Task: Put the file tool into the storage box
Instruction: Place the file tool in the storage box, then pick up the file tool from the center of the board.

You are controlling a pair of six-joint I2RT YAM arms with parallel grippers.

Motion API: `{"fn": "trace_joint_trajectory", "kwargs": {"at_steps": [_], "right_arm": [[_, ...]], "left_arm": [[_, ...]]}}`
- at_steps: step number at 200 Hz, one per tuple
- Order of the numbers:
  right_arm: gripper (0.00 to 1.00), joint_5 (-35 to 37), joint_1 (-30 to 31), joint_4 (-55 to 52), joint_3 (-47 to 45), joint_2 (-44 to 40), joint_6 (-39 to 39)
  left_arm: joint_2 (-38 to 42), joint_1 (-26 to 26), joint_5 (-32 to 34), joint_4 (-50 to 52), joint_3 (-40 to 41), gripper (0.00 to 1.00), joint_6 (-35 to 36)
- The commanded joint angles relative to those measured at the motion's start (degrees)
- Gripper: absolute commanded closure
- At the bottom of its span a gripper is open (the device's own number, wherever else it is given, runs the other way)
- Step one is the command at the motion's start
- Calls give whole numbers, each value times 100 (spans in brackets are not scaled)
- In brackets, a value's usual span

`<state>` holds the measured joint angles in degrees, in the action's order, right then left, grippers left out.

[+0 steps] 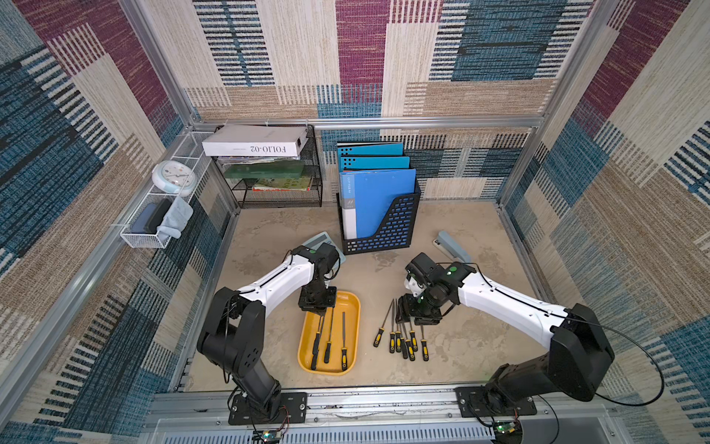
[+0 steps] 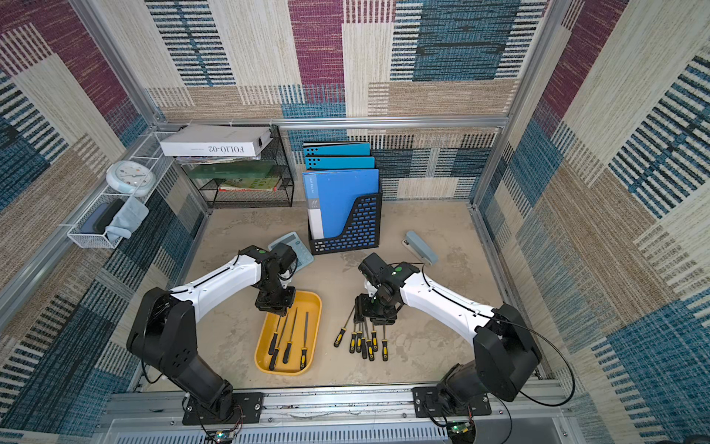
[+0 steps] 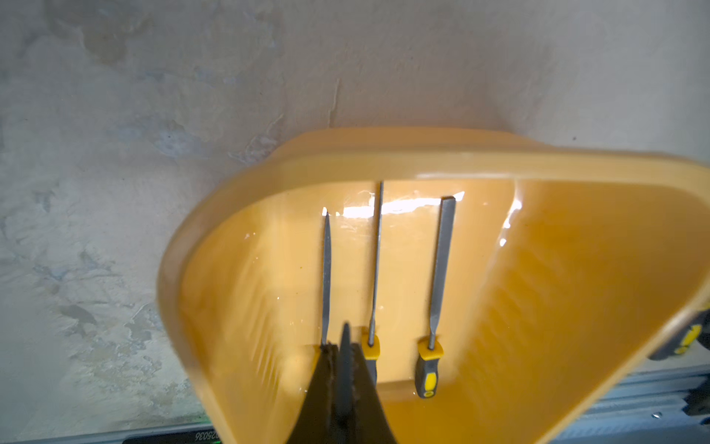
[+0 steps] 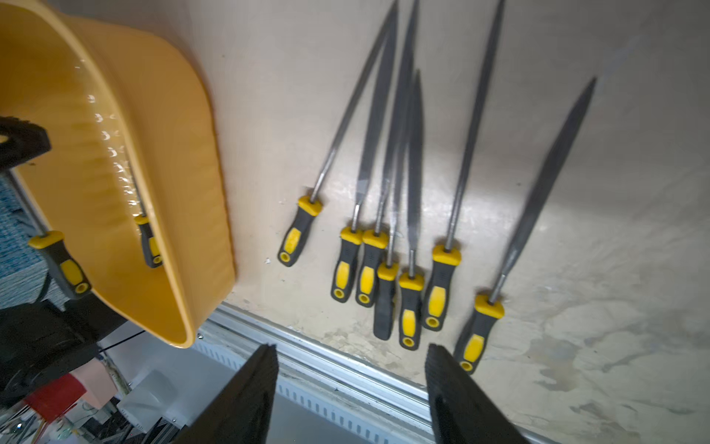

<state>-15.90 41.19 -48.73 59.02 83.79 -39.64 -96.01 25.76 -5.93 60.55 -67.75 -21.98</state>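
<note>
Beige tabletop, files partly boxed

Mottled beige tabletop (image 1: 480, 346) is enclosed by patchwork-carpeted walls. At lower centre of both top views the storage box (image 1: 347, 301) is set flat on it, its long side running toward the frame's bottom edge. Three files (image 3: 442, 269) are laid side by side inside, handles toward the bottom of the top views. A fourth file (image 3: 345, 369) is pinched by its blade between the pressed-together fingers of the left gripper (image 3: 345, 346), which is positioned over the box's upper end. Just right of the box, seven loose files (image 4: 413, 173) are fanned on the table, and the right gripper (image 4: 351, 350) is poised above them, fingers spread, nothing between. Behind, at centre frame, blue folders (image 1: 380, 200) are stood in a black perforated holder (image 1: 388, 234). At upper left, books (image 1: 282, 184) are stacked in a black mesh rack (image 1: 282, 200), and a pale cloth (image 1: 175, 217) is draped in a white wire basket (image 1: 142, 238).
</note>
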Motion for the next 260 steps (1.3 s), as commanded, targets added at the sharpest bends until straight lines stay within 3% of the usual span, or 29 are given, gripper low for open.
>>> {"fn": "trace_joint_trajectory", "kwargs": {"at_steps": [1, 69, 98, 128, 199, 260], "right_arm": [[34, 385, 4, -394, -188, 15, -22], [37, 456, 3, -360, -833, -169, -176], [40, 428, 4, -197, -1008, -140, -132], [48, 292, 27, -2, -1221, -39, -90], [62, 244, 89, 306, -1547, 251, -73], [86, 1104, 91, -116, -1208, 377, 150]], "left_arm": [[-123, 68, 226, -219, 124, 98, -149], [-422, 183, 240, -606, 462, 98, -239], [-414, 219, 215, -724, 629, 87, -283], [-334, 219, 250, -728, 644, 77, -309], [-13, 219, 198, -351, 192, 67, -405], [406, 153, -114, 285, -940, 62, -546]]}}
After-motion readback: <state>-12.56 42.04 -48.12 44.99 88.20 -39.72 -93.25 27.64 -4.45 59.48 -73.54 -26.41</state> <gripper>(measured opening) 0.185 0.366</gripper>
